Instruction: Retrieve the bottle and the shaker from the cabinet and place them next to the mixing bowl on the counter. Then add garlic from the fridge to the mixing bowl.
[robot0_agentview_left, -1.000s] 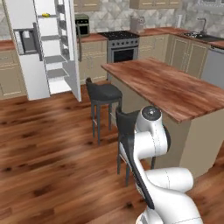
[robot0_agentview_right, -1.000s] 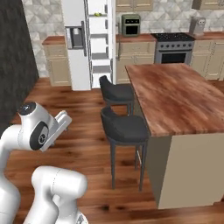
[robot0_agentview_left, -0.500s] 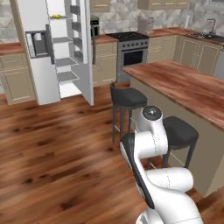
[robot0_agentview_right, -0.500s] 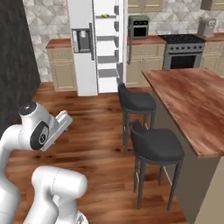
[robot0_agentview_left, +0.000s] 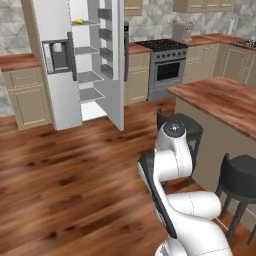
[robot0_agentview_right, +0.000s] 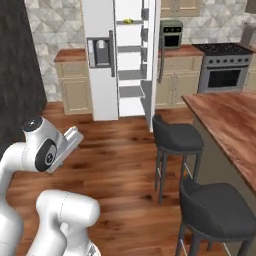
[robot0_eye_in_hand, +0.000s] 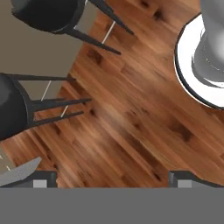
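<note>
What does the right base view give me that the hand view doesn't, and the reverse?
Right base view: the fridge, door open, a small yellow item on its top shelf, plus the stove and the island top. Hand view: the gripper, open, pointing down at the wood floor. Both: the black stools and that floor.

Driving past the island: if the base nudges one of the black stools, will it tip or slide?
Likely tippy: the stool stands tall on thin legs with its seat high. The smooth wood floor might let it skid first. Weight can't be judged.
</note>
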